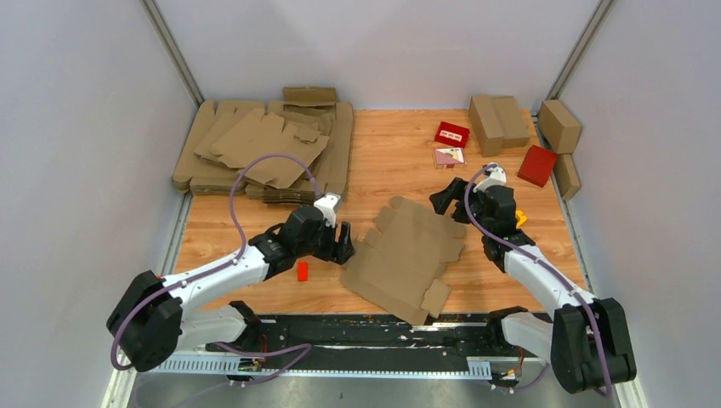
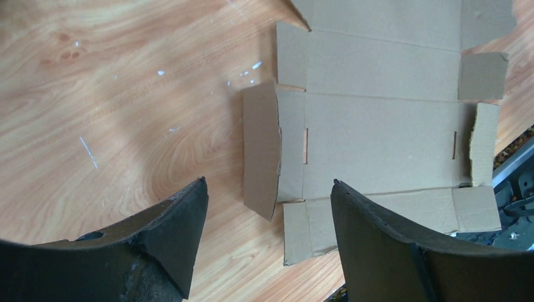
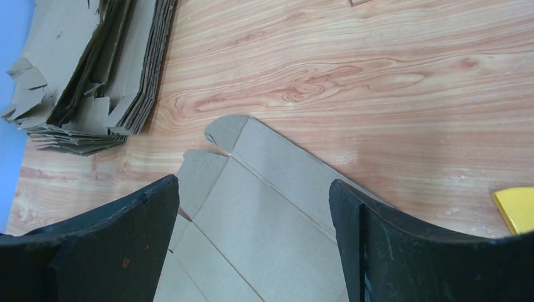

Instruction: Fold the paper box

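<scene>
- the paper box (image 1: 406, 259) lies flat and unfolded on the wooden tabletop (image 1: 400, 161), towards the near edge, between the two arms.
- the left tool (image 1: 343, 245) is just beside the sheet's left edge, fingers spread wide with nothing in them.
- the right tool (image 1: 443, 201) is at the sheet's far right corner, also spread wide and holding nothing.
- an end flap (image 2: 261, 148) nearest the left tool lifts slightly off the wood.
- a stack of flat cardboard (image 1: 263, 149) sits at the far left.
- a small red block (image 1: 302, 271) lies beside the left arm.
</scene>
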### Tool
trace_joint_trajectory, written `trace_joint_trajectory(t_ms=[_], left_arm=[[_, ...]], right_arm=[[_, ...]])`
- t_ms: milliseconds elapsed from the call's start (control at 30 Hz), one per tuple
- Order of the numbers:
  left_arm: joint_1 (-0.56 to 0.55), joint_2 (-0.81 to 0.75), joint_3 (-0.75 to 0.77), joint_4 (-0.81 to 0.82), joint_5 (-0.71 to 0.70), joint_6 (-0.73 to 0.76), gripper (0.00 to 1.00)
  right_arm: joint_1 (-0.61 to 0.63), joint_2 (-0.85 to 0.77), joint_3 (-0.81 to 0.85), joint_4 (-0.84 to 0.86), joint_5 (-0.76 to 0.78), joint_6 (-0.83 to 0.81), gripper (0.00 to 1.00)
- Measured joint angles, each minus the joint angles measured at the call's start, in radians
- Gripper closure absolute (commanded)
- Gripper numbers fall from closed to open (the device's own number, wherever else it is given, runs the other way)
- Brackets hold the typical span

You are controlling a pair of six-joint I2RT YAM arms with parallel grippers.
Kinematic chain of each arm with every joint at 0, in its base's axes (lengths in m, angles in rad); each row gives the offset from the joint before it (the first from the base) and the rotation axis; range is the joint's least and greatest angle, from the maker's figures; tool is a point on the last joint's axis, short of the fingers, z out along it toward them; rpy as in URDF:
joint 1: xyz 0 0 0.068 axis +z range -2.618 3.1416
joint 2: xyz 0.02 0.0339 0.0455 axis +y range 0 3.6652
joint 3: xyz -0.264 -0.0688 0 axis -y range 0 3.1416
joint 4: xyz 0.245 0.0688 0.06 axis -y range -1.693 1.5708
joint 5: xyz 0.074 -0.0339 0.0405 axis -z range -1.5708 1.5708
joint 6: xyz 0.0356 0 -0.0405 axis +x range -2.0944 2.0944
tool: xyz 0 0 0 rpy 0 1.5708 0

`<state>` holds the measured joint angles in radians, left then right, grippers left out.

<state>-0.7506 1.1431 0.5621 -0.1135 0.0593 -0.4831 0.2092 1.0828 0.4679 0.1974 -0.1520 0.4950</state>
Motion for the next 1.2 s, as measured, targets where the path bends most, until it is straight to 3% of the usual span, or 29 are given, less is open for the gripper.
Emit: trace_joint_trajectory(t_ms=[300,367,533,633,1000,1067,1133,1200], left_arm=[[0.000,0.102,0.031,0.054,0.069,0.072,0.27],[0.000,0.148,0.013,0.087,0.099,0.079,0.38],[0.000,0.225,0.003,0.117,0.122,0.116,0.81],[0.000,0.225,0.000,0.132,0.116,0.136,0.94],[0.000,0.117,0.064,0.068,0.042,0.180,0.98],[0.000,0.105,0.081,0.073,0.031,0.190,0.99],[0.000,0.101,0.085,0.090,0.026,0.201,0.99],[0.000,0.108,0.083,0.108,0.029,0.206,0.99]], right_arm=[[0.000,0.216,0.164,-0.113,-0.027,-0.051,0.12],[0.000,0.220,0.163,-0.138,-0.032,-0.052,0.12],[0.000,0.203,0.163,-0.156,-0.032,-0.052,0.12],[0.000,0.177,0.163,-0.156,-0.032,-0.052,0.12],[0.014,0.172,0.161,-0.138,-0.032,-0.052,0.12],[0.023,0.174,0.159,-0.128,-0.033,-0.052,0.10],[0.031,0.174,0.153,-0.113,-0.033,-0.053,0.01],[0.042,0.174,0.148,-0.101,-0.039,-0.056,0.00]])
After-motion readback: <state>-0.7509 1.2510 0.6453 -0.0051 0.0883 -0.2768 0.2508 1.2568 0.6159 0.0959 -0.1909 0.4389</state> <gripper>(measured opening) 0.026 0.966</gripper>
